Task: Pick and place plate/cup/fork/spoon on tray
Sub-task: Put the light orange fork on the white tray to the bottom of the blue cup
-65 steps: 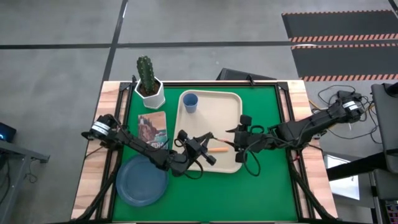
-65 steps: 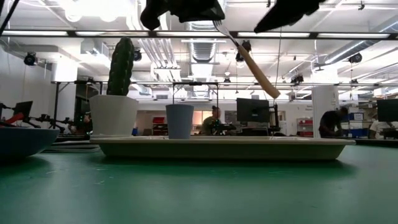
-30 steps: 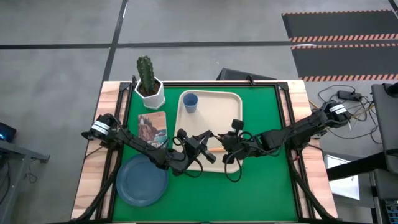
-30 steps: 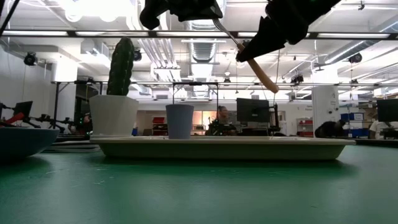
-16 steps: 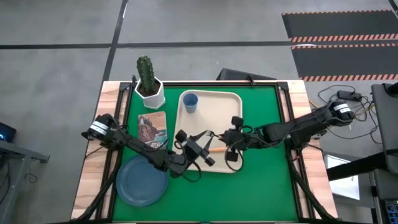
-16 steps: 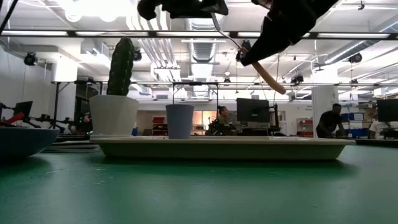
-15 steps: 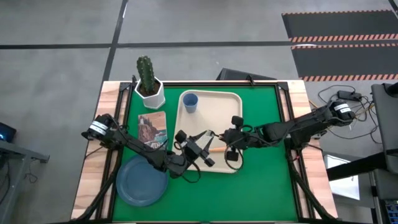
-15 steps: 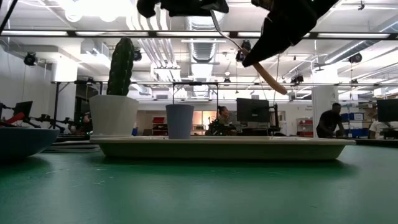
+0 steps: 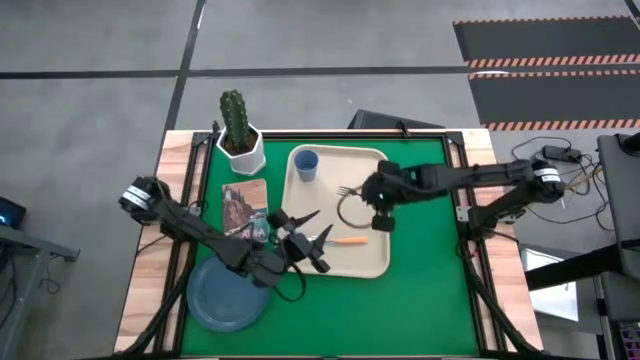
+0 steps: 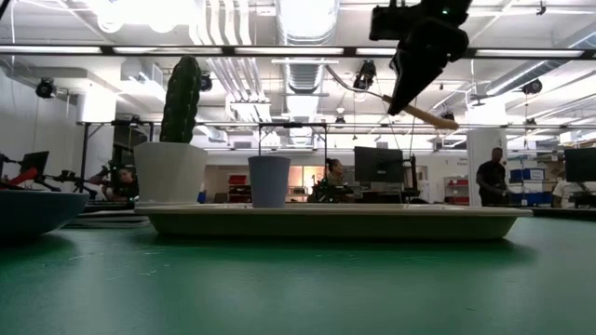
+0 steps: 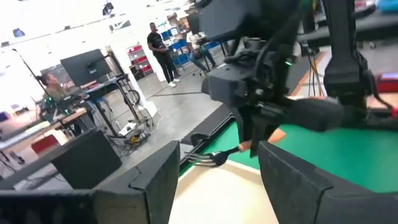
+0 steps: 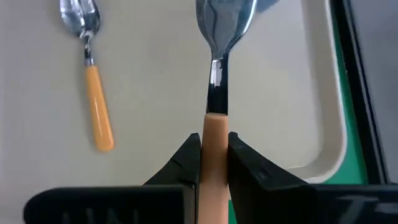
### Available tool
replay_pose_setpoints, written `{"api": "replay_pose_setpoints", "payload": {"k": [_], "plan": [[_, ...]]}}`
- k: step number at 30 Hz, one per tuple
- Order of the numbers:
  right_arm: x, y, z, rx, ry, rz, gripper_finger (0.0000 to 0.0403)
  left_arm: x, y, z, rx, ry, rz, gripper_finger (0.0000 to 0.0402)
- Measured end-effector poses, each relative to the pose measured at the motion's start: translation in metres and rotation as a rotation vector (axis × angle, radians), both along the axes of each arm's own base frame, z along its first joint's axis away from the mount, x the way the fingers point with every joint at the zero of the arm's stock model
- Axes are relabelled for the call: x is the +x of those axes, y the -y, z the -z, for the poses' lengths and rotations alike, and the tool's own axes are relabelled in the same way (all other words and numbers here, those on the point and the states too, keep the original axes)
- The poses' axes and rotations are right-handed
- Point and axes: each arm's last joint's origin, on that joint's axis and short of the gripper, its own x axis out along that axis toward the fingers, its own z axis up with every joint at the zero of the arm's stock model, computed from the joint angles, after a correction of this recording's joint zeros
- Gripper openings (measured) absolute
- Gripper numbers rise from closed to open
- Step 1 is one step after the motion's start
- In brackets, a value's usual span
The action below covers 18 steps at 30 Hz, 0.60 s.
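Right gripper [image 9: 368, 196] is raised above the tray [image 9: 372, 262], jaws clamped on the fork [image 12: 214, 93] by its orange handle. Left gripper [image 9: 312, 240] hangs at the tray's near-left edge, jaws spread wide, holding nothing. The spoon [image 9: 343, 239] lies on the tray.

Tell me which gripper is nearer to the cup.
Right. The right gripper, shut on the fork, hangs above the right part of the tray. The left gripper is open, farther off near the spoon.
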Motion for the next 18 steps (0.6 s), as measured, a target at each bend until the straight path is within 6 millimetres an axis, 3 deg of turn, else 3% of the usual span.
{"api": "replay_pose_setpoints", "payload": {"k": [9, 18], "plan": [[0.016, 0.053, 0.001, 0.136, -0.173, -0.082, 0.0037, -0.037, -0.021, -0.011, 0.055, -0.108, -0.007, 0.0197], [0.051, 0.108, 0.041, 0.217, -0.326, -0.200, 0.0037, -0.085, -0.047, -0.004, -0.030, -0.009, -0.014, 0.0197]]}}
